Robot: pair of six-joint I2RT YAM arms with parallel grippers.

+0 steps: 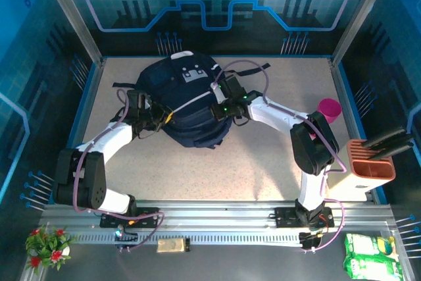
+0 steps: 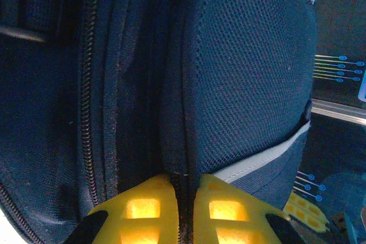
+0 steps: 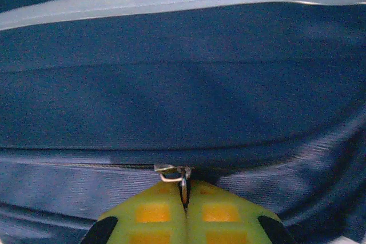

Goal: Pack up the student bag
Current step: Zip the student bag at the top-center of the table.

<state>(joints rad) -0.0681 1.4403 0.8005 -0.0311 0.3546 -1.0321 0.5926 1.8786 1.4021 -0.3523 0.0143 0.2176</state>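
Note:
The student bag (image 1: 191, 80), dark navy with a grey-white front patch, lies in the middle of the table toward the back. My left gripper (image 1: 160, 118) presses against the bag's left side. In the left wrist view the left gripper (image 2: 186, 182) is shut on a dark fabric seam of the student bag (image 2: 251, 67), beside a zipper line. My right gripper (image 1: 222, 107) is at the bag's right side. Up close, the right gripper (image 3: 184, 187) is shut on the metal zipper pull (image 3: 171, 171) of the student bag (image 3: 183, 101), under a pale stripe.
A pink cup (image 1: 329, 110) stands at the right of the table. An orange holder (image 1: 370, 169) with black items sits at the near right. Green packets (image 1: 371, 258) and a small plant (image 1: 47, 245) lie in front of the rail. Metal frame posts border the table.

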